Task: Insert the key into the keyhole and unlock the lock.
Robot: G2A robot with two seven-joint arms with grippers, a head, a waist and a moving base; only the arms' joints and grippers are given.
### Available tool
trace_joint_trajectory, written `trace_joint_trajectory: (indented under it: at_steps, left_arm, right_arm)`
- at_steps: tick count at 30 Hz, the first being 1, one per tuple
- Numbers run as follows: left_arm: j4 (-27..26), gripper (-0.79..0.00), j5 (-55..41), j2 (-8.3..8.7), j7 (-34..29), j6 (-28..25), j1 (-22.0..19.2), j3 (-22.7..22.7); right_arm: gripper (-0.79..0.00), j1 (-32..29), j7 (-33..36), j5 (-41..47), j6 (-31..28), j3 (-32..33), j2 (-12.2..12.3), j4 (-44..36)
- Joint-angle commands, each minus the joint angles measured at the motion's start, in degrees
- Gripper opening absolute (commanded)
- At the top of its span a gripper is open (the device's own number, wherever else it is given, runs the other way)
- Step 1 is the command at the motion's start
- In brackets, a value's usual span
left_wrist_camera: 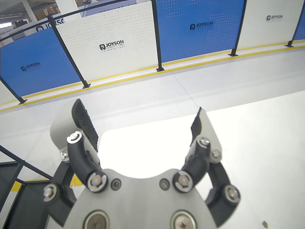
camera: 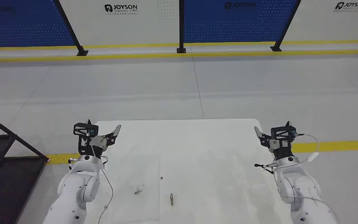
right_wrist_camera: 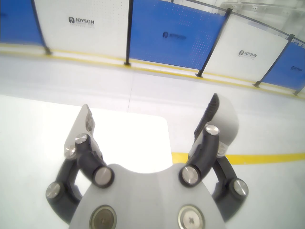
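On the surface [camera: 224,157], seen from above, what looks like the key [camera: 171,197] lies near a second small item [camera: 137,191]; it is probably light and stiff, best pinched at its head. In the left wrist view, the left gripper [left_wrist_camera: 139,115] is spread wide and empty. In the right wrist view, the right gripper [right_wrist_camera: 150,110] is likewise.

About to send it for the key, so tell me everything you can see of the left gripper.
The left gripper has two silvery metal fingers lined with black ribbed pads, carried on black links pinned with screws to a pale metal base plate. Its jaws stand wide open with nothing between them. It sits over the far left corner of the white table, pointing away from the robot, and appears to touch nothing.
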Motion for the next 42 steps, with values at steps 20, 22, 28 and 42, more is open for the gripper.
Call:
trace_joint_trajectory:
  at_steps: [20,22,28,42]
  left_arm:
    - [-20.4,0.0,-5.3,0.36,-21.6,-21.0,35.3,-7.5]
    - [-19.4,0.0,-2.8,0.04,-22.3,-18.8,35.3,-5.0]
    - [-17.8,-0.219,0.4,-0.62,-22.6,-11.8,35.3,0.0]
    - [-11.4,-0.302,10.2,-1.16,-21.9,-4.2,28.2,7.9]
  right_arm:
    - [0.0,0.0,0.0,0.0,0.0,0.0,0.0,0.0]
    - [0.0,0.0,0.0,0.0,0.0,0.0,0.0,0.0]
    - [0.0,0.0,0.0,0.0,0.0,0.0,0.0,0.0]
    - [0.0,0.0,0.0,0.0,0.0,0.0,0.0,0.0]
